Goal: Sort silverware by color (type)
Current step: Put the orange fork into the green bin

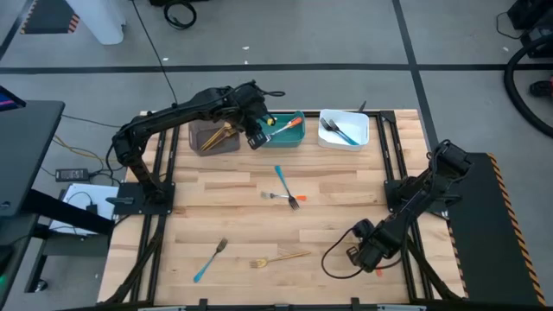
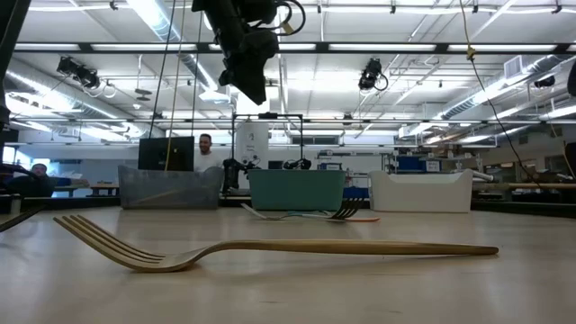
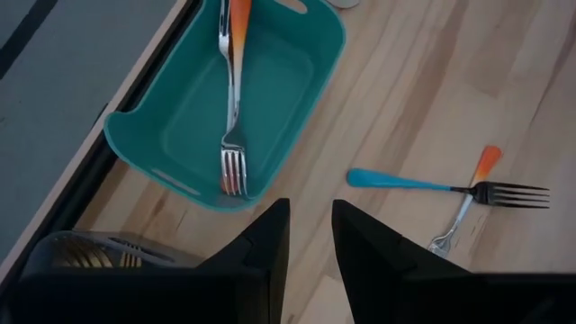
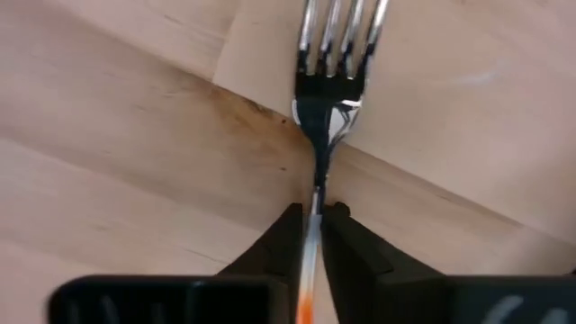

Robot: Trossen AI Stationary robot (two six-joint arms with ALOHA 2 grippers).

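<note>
Teal bin (image 1: 286,133), gold fork (image 1: 280,257)

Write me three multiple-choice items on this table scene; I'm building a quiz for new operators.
1. Where is the left pincer?
A. Over the white bin
B. Above the gap between the brown bin and the teal bin
C. Down by the gold fork

2. What colour is the handle of the fork in the teal bin?
A. Orange
B. Gold
C. Teal

3. What state is the right pincer in?
A. Wide open over bare wood
B. Shut on a spoon
C. Shut on a fork

Answers:
1 B: the high view shows the left pincer between the brown bin and the teal bin.
2 A: the binned fork has an orange handle.
3 C: the right pincer pinches the held fork by its handle.
</note>
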